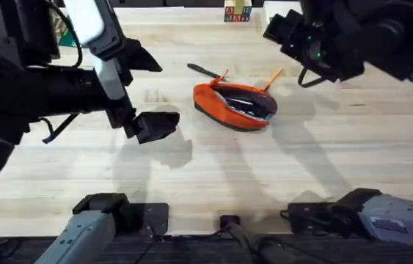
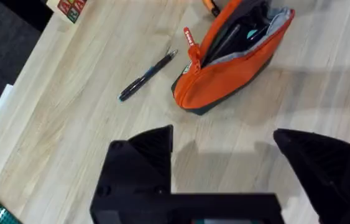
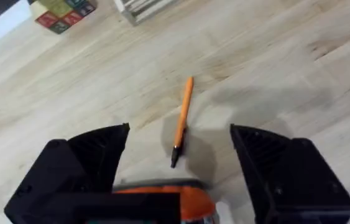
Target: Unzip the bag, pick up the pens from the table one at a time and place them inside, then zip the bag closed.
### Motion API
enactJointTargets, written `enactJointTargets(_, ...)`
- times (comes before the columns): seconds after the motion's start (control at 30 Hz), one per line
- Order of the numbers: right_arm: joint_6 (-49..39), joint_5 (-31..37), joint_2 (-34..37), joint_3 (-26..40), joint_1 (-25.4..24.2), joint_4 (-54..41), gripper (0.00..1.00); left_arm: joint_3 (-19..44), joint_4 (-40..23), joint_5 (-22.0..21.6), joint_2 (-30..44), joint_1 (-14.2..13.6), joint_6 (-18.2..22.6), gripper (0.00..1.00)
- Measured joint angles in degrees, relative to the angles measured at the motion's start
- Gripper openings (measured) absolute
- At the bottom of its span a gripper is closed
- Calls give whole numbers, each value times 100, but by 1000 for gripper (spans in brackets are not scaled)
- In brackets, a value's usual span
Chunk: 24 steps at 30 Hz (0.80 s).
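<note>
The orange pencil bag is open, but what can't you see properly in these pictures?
- Inside the orange fabric pencil pouch: dark in the overhead and left wrist views, so its contents cannot be told.
- The slim orange pen: the pouch hides its lower end in the overhead view.
- The pouch in the right wrist view: cut off by the bottom edge, between the open right gripper fingers.
- Print on the coloured blocks: too small.

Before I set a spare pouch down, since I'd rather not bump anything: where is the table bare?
The table is bare between the bag and the arm bases. Crowded behind the bag: the dark pen and orange pen lie there, under the right gripper. The left gripper hangs beside the bag.
</note>
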Motion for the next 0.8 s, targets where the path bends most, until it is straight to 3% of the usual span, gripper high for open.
enactJointTargets(0.23,-207,-402,365,0,-496,393,998,0,0,0,0,0,0,993)
enactJointTargets(0.8,-618,-438,2029,0,-531,1433,998,0,0,0,0,0,0,993)
